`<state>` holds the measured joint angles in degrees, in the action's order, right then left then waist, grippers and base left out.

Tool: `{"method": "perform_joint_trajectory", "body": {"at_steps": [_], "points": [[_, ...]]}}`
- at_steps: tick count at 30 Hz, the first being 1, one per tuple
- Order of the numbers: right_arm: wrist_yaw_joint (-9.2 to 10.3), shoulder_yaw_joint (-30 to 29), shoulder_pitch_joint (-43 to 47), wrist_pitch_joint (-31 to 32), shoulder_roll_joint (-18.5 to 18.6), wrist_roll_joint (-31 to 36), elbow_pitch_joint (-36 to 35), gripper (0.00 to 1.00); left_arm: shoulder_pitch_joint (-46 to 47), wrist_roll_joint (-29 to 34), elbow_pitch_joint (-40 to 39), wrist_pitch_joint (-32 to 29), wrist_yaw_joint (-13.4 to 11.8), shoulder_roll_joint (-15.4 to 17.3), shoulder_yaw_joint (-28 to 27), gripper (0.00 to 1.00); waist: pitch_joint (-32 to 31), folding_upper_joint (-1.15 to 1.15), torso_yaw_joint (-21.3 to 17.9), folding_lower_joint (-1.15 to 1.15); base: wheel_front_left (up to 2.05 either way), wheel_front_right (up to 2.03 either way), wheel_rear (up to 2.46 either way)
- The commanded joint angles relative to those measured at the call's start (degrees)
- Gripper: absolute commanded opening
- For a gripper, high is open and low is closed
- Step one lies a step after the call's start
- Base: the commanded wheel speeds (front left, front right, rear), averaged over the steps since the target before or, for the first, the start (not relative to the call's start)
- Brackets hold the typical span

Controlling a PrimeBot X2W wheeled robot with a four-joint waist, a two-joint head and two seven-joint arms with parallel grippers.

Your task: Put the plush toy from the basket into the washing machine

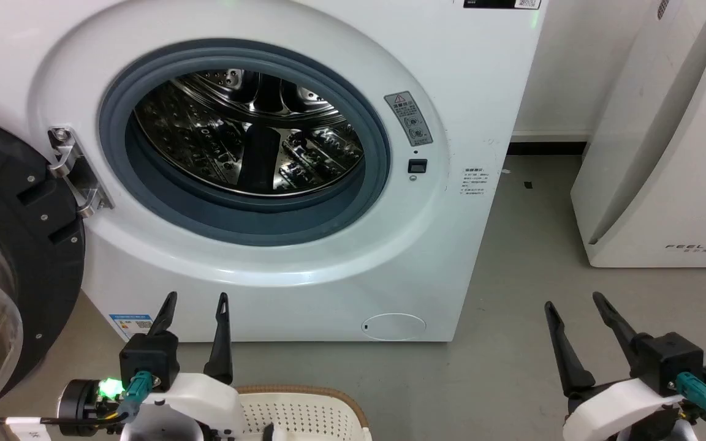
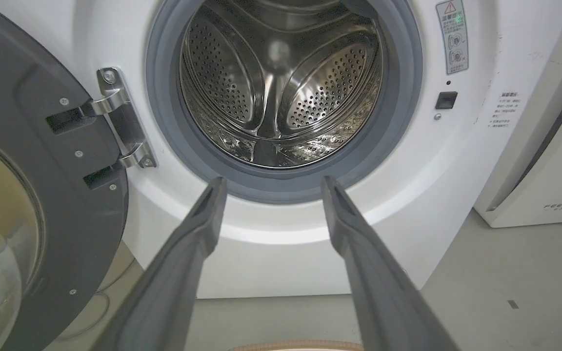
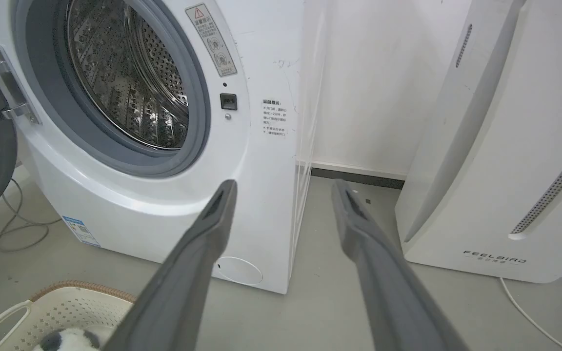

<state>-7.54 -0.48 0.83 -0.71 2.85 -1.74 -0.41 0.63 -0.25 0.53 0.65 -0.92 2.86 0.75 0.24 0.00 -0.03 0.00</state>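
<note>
The door [image 1: 16, 245] of the washing machine [image 1: 482, 92] stands open at its left, and the drum [image 1: 249, 141] looks bare: nothing is done yet. In front of the machine your left gripper [image 1: 197, 297] has released jaws. The plush toy [image 3: 69, 340] lies in the basket [image 1: 334, 393] just before the machine. Your right gripper [image 1: 573, 300], right of its front, is released too. You have all the carrying left.

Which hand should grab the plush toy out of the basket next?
Left, probably. The open left hand sits beside the cream perforated plastic basket holding the fluffy black-and-white plush toy; the open right hand is well off to its side.
</note>
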Motion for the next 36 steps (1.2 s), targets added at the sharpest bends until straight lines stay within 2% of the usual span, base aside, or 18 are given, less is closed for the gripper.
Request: {"method": "perform_joint_trajectory", "body": {"at_steps": [1,17,36], "points": [[0.0,-0.3,0.0,-0.6,0.0,-0.8,-0.3,1.0,0.3,-0.6,0.3,0.6,-0.5,0.0,0.1,1.0,0.1,0.0,0.0,0.0,0.0,0.0,0.0],[0.01,-0.6,-0.5,-2.5,0.0,-3.9,-1.4,1.0,3.1,-1.1,7.5,2.5,-0.1,0.0,1.7,1.0,1.7,0.0,-0.4,0.0,0.0,0.0,0.0],[0.02,-1.0,-3.0,-4.8,0.0,-7.4,-3.1,1.0,10.5,-1.3,25.7,2.9,2.0,1.1,4.8,1.0,7.5,0.0,-1.7,0.0,0.0,0.0,0.0]]}}
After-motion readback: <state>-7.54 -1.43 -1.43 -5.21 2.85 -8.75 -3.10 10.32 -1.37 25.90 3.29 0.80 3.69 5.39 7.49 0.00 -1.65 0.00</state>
